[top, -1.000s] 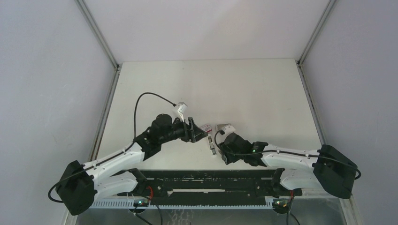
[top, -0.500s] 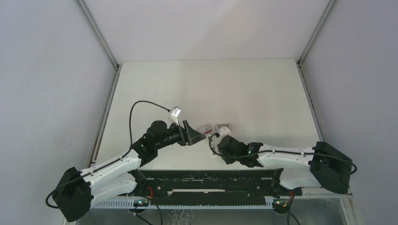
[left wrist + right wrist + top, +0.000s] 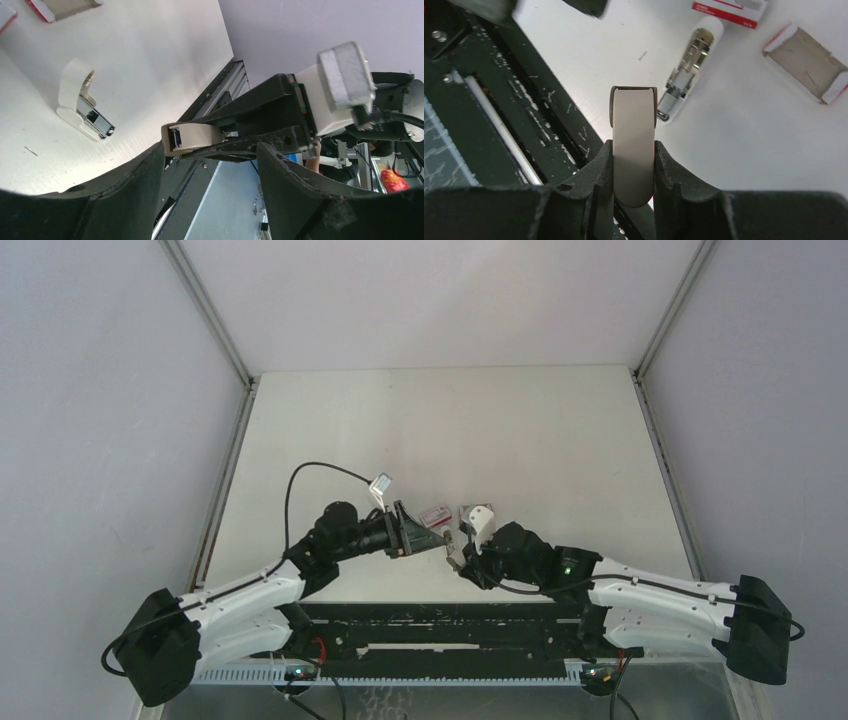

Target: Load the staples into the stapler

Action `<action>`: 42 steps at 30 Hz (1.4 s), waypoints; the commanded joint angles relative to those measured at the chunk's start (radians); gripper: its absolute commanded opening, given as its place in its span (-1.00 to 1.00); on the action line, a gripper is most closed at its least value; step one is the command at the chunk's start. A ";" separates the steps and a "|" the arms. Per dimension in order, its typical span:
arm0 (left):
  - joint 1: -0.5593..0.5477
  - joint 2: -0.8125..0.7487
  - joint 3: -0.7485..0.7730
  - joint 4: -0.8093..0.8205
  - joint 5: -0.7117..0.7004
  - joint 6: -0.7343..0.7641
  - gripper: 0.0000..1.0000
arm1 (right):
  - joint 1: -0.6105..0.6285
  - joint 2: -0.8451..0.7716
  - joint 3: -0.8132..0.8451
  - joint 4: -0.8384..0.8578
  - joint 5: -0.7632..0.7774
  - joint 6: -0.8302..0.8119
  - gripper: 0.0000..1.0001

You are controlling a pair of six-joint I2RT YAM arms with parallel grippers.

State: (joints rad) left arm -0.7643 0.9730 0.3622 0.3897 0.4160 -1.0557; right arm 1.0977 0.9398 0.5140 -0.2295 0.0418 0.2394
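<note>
Here, the stapler (image 3: 691,65) is lying on the tabletop (image 3: 749,140) with its white body down and its shiny metal channel showing. Whether any staples are sitting in that channel is too small to make out, and no view is showing a strip of them clearly. A beige piece (image 3: 634,115), rounded at its end, is sitting apart from the white body, raised above the near edge of the tabletop. The right gripper (image 3: 633,150) is pinching it, with the jaws closed against its two long sides and its lower end showing between them.

The left gripper (image 3: 210,165) is facing it with its jaws standing wide apart and gripping nothing. In the left wrist view the beige piece is showing through that gap, and I cannot tell how far beyond it.

Just beyond the stapler, a red-and-white box (image 3: 730,7) is being cut off by the upper edge of the right wrist view. Near it, an open cardboard sleeve (image 3: 808,64) is lying flat. Thin pale slivers (image 3: 642,56) are lying scattered over the tabletop and the black rail (image 3: 484,100), too small to identify.
</note>
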 commanded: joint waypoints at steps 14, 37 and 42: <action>-0.057 0.109 -0.012 0.088 0.068 -0.062 0.38 | 0.068 -0.059 0.074 0.133 -0.027 -0.153 -0.83; -0.087 0.127 -0.035 0.218 0.138 -0.159 -0.67 | 0.076 -0.002 0.090 0.162 0.029 -0.169 -0.52; -0.084 0.094 -0.041 0.244 0.096 -0.161 -0.96 | 0.064 -0.037 0.086 0.168 -0.032 -0.106 0.25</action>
State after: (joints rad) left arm -0.8410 1.1202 0.3408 0.5430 0.5041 -1.1969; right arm 1.1675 0.9363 0.5606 -0.1249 0.0296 0.0849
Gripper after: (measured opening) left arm 0.436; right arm 0.560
